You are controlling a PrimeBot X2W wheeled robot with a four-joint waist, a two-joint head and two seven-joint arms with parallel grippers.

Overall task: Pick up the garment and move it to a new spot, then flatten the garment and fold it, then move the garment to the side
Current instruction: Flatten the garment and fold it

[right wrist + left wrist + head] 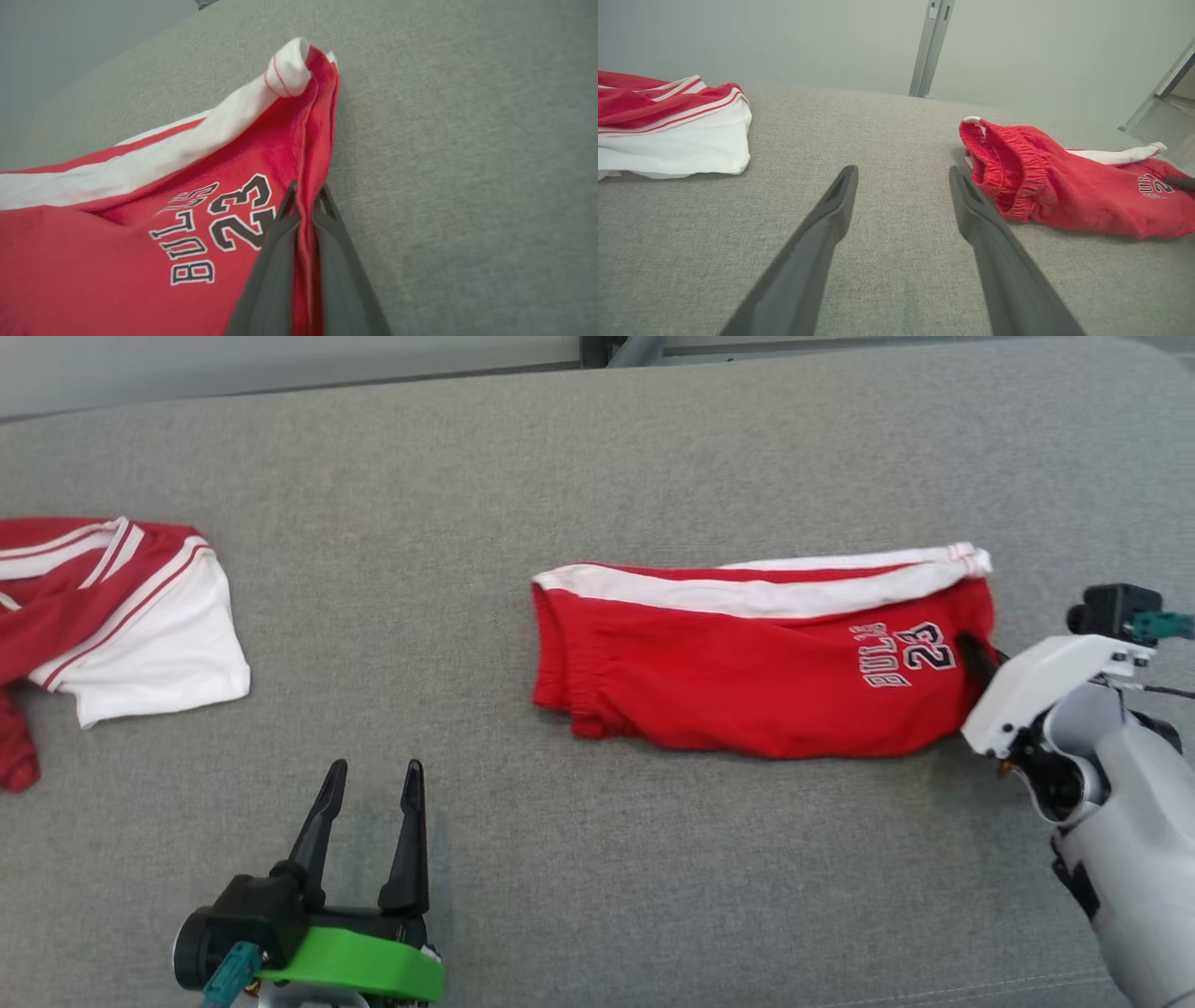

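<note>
A grey upholstered surface (pixel 597 457) is spread across the whole head view. The red shorts (pixel 747 681) are laid on it right of centre, with the waistband toward the middle of the frame, a white stripe along the upper edge and the "BULLS 23" print near the right end. A red and white jersey (pixel 140 635) is seen at the left edge, well apart from the shorts.

The step in hand is judged to be a fold, by which the held hem end is to be brought over toward the waistband end. To be done well, the cloth should be raised slowly and evenly, so that the pinched hem is not pulled out of the fingers. Enough height should be gained that the waistband end is not dragged and bunched. As only one end is held, the free end may be expected to stay lying on the surface.

The right gripper (pixel 306 198) is closed on the shorts. At lower centre of the right wrist view, a ridge of red hem is pinched between its two dark fingers, just beside the print. The left gripper (pixel 374 770) is held wide apart at the lower left of the head view, with nothing between its fingers and no cloth touched.
</note>
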